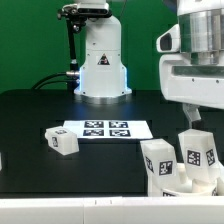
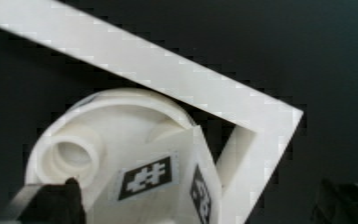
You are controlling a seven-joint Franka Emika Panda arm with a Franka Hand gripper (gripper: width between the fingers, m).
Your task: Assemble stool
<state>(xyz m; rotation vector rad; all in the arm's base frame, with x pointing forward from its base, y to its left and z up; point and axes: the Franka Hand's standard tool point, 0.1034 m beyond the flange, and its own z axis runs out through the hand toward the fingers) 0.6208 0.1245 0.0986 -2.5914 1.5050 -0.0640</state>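
Observation:
The stool's round white seat (image 1: 188, 182) lies at the exterior view's lower right, with two tagged white legs (image 1: 160, 158) (image 1: 198, 150) standing up on it. A third leg (image 1: 60, 140) lies loose on the black table left of the marker board. My gripper (image 1: 192, 118) hangs just above the right-hand upright leg. In the wrist view the seat (image 2: 91, 140) and a tagged leg (image 2: 155, 180) lie between my dark fingertips (image 2: 51, 200). The gripper (image 2: 197, 208) is open, with gaps on both sides of the leg.
The marker board (image 1: 105, 128) lies flat mid-table in front of the robot's base (image 1: 102, 62). A white angled bar (image 2: 176, 80) runs beside the seat in the wrist view. A white strip (image 1: 90, 208) borders the table's near edge.

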